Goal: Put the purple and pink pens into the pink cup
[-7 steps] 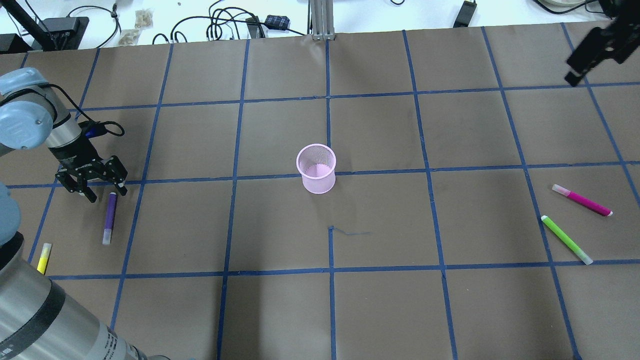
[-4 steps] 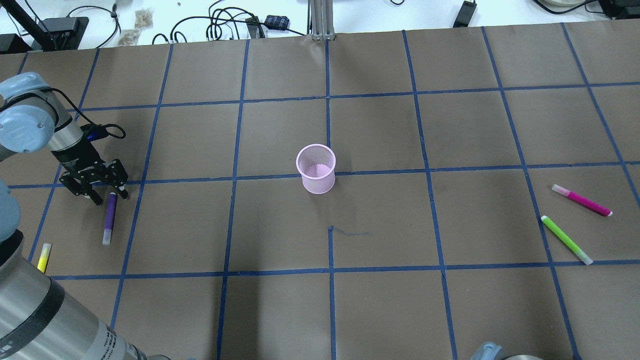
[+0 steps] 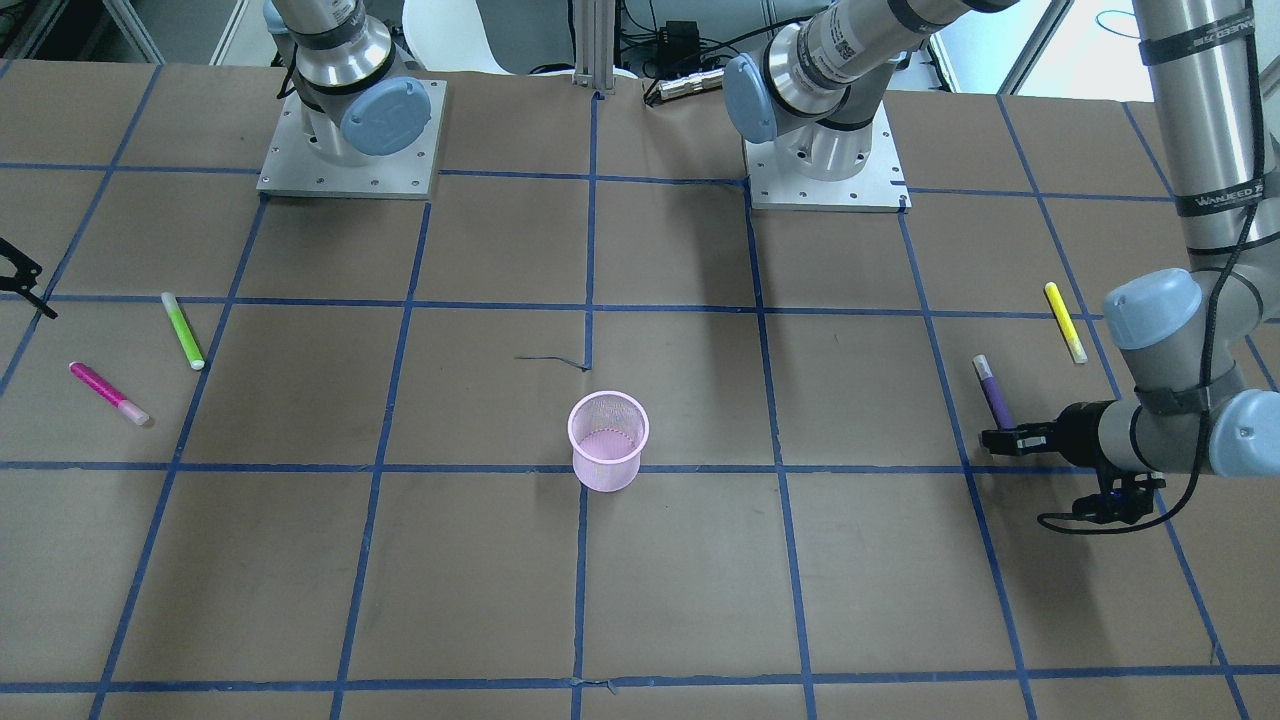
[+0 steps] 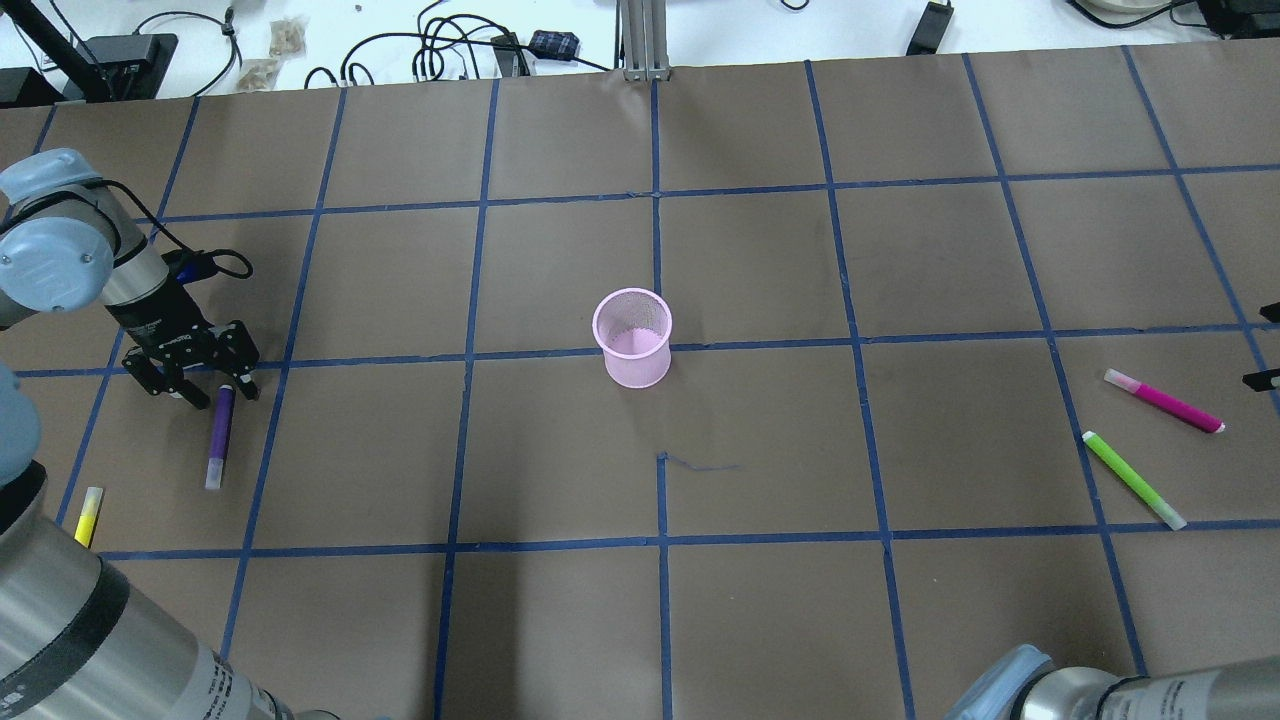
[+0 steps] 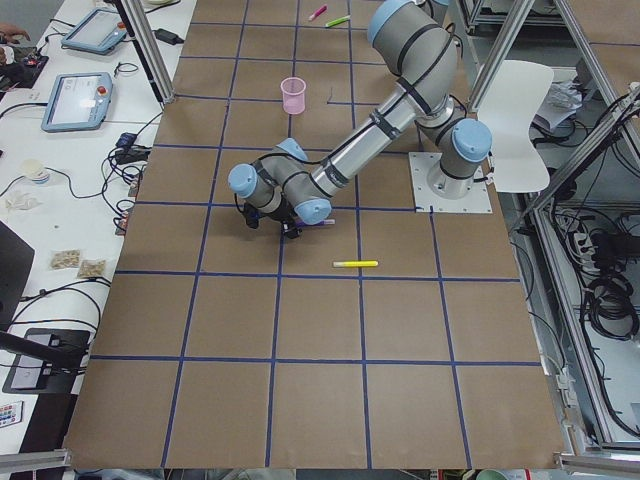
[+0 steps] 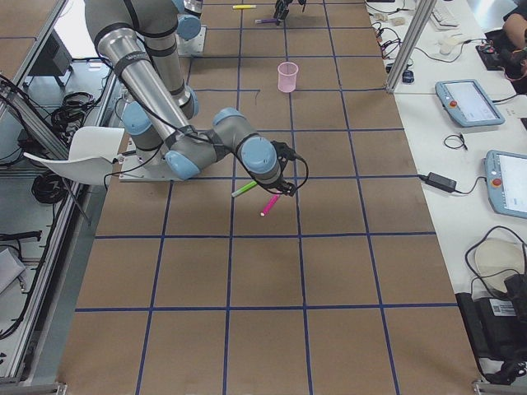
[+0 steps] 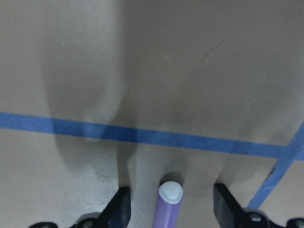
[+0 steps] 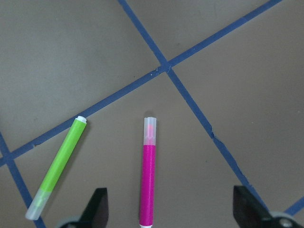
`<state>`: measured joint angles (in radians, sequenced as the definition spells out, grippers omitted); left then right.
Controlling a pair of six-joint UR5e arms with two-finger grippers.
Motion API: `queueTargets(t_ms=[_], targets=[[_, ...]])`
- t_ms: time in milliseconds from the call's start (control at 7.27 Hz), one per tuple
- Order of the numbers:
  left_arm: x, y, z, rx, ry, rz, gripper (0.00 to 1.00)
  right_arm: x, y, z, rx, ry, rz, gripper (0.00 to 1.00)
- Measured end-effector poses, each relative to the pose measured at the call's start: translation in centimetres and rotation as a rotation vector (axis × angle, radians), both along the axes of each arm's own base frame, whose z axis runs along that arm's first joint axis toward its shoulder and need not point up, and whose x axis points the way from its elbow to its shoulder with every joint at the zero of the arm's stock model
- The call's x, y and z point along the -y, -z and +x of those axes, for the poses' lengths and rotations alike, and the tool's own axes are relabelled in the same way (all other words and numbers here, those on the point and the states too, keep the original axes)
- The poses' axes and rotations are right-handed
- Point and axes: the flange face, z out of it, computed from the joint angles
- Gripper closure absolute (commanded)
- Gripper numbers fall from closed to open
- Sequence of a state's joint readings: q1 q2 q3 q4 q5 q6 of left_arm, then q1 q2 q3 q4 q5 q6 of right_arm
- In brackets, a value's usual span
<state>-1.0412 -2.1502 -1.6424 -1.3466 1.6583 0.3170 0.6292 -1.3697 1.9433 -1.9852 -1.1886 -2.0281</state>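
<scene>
Pens like these look light, stiff and smooth, so a pinch across the barrel near its middle should hold best, since a round body can roll or pivot. The purple pen point(image 4: 218, 440) lies by the worktop's left edge, its far end between the partly open fingers of the left gripper point(image 4: 217, 392), which do not touch it. The pink pen point(image 4: 1165, 400) lies by the right edge under the wide-open right gripper point(image 8: 172, 205), with the pink cup point(image 4: 632, 338) at the centre.

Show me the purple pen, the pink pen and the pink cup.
purple pen point(image 4: 219, 432), overhead exterior view, middle of its barrel.
pink pen point(image 4: 1165, 401), overhead exterior view, middle of its barrel.
pink cup point(image 4: 637, 366), overhead exterior view, outer mesh wall.
</scene>
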Motion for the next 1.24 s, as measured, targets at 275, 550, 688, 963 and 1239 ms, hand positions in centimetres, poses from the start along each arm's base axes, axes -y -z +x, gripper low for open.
queueTargets(t_ms=[275,550,688,963,1239], targets=[[0.0,-0.5,0.0,0.007,-0.002,-0.007,0.33,-0.7,6.5,-2.5,0.088,-0.074,-0.076,0.19],[0.0,-0.9,0.0,0.011,-0.002,-0.012,0.43,-1.6,9.3,-3.7,0.122,-0.095,-0.101,0.46],[0.0,-0.9,0.0,0.011,-0.001,-0.012,0.68,-1.9,9.8,-3.9,0.126,-0.096,-0.100,0.46],[0.0,-0.9,0.0,0.009,-0.003,-0.012,0.93,-2.2,10.3,-3.9,0.128,-0.119,-0.100,0.56],[0.0,-0.9,-0.1,0.004,-0.006,-0.015,0.98,-2.5,10.5,-3.6,0.129,-0.132,-0.102,0.69]])
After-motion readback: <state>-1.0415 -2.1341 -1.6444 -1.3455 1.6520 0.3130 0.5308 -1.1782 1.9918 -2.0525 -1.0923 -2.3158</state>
